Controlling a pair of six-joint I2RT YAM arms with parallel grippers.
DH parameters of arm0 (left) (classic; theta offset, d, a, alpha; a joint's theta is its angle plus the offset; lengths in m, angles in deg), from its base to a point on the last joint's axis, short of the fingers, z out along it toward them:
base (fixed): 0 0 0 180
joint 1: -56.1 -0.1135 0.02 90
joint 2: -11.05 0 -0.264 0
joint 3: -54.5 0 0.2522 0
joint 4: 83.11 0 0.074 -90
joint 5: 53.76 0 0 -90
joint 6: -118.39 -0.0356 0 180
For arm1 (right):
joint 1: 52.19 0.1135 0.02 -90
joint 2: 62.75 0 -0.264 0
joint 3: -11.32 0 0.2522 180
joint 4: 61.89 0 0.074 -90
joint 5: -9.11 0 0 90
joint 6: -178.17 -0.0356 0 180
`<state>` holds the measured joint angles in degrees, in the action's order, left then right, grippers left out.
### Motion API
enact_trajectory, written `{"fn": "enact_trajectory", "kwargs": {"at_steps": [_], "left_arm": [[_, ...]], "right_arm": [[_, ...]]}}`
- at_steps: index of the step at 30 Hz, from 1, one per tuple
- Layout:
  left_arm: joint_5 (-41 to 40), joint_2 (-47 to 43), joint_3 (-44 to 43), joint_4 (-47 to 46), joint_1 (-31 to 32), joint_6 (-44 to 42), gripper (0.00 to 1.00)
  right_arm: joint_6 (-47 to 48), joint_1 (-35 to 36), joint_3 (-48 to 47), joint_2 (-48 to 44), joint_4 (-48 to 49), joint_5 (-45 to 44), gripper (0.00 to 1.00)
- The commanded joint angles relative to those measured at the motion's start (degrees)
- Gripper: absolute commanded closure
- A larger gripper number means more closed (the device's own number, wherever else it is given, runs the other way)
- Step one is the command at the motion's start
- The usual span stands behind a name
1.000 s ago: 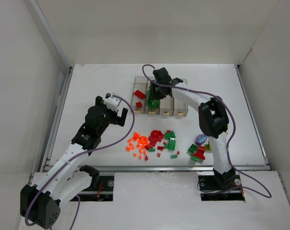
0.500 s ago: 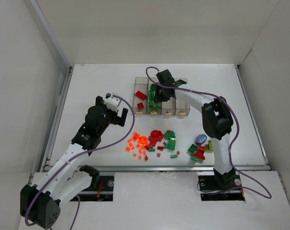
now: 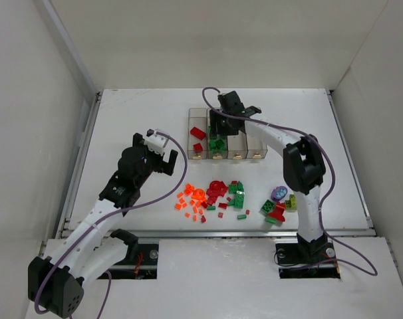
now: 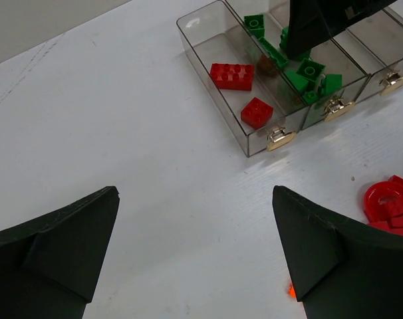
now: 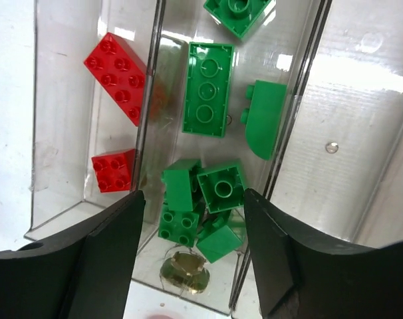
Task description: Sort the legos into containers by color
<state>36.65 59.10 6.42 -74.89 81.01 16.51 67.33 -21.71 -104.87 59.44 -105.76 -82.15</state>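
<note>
The containers point(image 3: 247, 142) are four clear bins in a row at the back of the table. In the right wrist view the leftmost bin point(image 5: 55, 133) holds two red bricks point(image 5: 118, 76), and the second bin point(image 5: 188, 40) holds several green bricks point(image 5: 207, 90). My right gripper point(image 5: 193, 196) hangs open just above the near end of the second bin with nothing between its fingers. It also shows in the top view point(image 3: 217, 127). My left gripper point(image 3: 163, 154) stands wide open and empty over bare table left of the bins point(image 4: 195, 193). Loose legos lie nearer the arms: orange bits point(image 3: 191, 199), red pieces point(image 3: 216, 189) and green bricks point(image 3: 238, 196).
A second small pile near the right arm's base mixes green and red bricks point(image 3: 273, 211), a purple piece point(image 3: 279, 193) and a lime-yellow one point(image 3: 291, 201). The two right-hand bins hold nothing I can see. White walls point(image 3: 62, 86) close in the table on three sides.
My right gripper has opened over the second bin, and the green brick it carried now lies among the others there. The left arm has stayed still.
</note>
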Motion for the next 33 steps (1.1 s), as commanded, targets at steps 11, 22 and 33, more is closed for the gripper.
{"fn": "enact_trajectory", "kwargs": {"at_steps": [11, 22, 33], "left_arm": [[1.2, -1.7, -0.3, -3.2, -0.3, 0.0, 0.0], [2.2, -1.6, 1.4, -5.4, -0.3, 0.6, 0.0], [4.0, -3.3, 1.4, -3.7, 0.8, 1.2, 0.0]], "right_arm": [[0.9, 3.7, 14.7, -25.2, -6.9, -3.0, 0.3], [-14.9, 12.3, 47.3, -38.0, -5.0, -2.6, 0.17], [-20.8, 14.7, 54.2, -40.3, -3.9, -4.8, 0.23]]}}
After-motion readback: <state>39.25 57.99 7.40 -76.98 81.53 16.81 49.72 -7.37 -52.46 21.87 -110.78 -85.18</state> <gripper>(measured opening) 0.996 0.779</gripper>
